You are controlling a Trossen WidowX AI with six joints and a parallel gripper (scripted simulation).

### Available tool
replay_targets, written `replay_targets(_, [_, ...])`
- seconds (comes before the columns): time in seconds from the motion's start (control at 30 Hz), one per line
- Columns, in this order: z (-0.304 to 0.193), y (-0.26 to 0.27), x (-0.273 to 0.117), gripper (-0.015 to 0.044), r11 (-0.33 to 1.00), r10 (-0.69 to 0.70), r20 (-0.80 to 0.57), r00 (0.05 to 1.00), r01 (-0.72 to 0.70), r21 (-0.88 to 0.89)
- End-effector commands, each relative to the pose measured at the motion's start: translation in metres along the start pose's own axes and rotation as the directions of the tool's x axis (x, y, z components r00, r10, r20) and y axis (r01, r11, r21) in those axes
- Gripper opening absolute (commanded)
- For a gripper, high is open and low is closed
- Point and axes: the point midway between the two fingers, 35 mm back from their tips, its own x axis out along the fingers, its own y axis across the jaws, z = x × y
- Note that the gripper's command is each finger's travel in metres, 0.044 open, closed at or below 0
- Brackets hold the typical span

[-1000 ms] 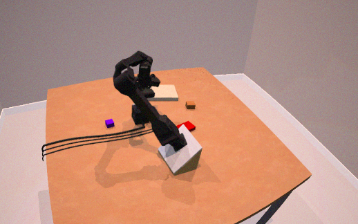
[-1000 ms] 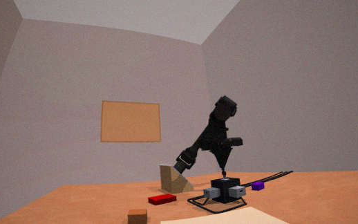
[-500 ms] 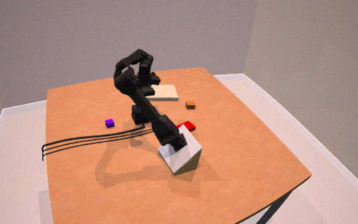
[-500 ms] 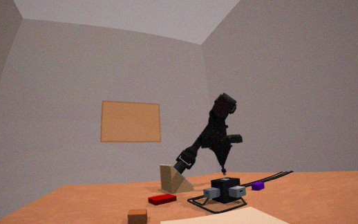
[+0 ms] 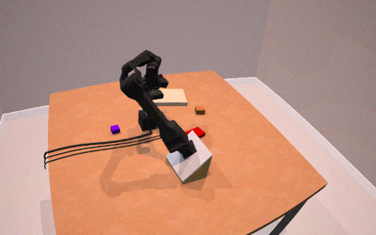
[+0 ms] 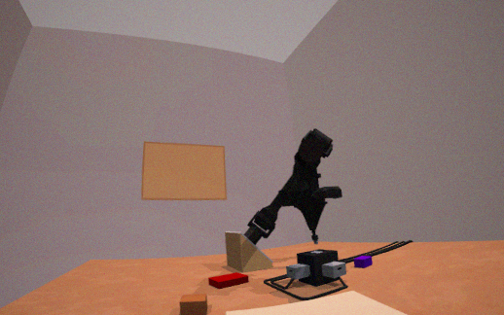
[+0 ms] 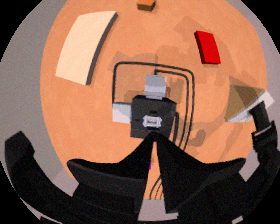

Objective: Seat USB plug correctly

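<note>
The black power cube (image 5: 144, 122) (image 6: 314, 275) (image 7: 164, 108) stands on the table. Its top socket (image 6: 317, 252) (image 7: 152, 121) is pale and shows no plug in it. My gripper (image 6: 315, 234) (image 7: 153, 136) points down over the cube, shut on the small USB plug (image 6: 315, 239). A gap shows between the plug's pale lower end and the cube top in the exterior view. In the wrist view the fingertips lie just below the socket, and the plug is mostly hidden. The arm hides the fingertips in the top view. Which way round the plug faces, I cannot tell.
Grey blocks (image 6: 298, 270) (image 6: 334, 269) (image 7: 155, 86) (image 7: 122, 113) stick out from the cube's sides, with black cables (image 5: 102, 142) (image 6: 307, 297) around it. A red block (image 6: 229, 280) (image 7: 207, 47), orange block (image 5: 199, 110), purple block (image 5: 115, 129) and cream slab (image 5: 175, 96) lie nearby.
</note>
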Motion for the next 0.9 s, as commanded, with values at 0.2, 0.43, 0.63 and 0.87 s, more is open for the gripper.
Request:
replay_targets(0.2, [-0.0001, -0.0007, 0.0010, 0.0000, 0.973, -0.002, -0.001, 1.000, 0.002, -0.229])
replay_targets(0.43, [-0.0001, -0.0007, 0.0011, 0.0000, 0.916, -0.002, -0.001, 1.000, 0.002, -0.402])
replay_targets(0.63, [-0.0001, -0.0007, 0.0011, 0.0000, 0.841, -0.002, -0.001, 1.000, 0.001, -0.541])
replay_targets(0.87, [-0.0001, -0.0007, 0.0011, 0.0000, 0.729, -0.002, -0.001, 1.000, 0.001, -0.685])
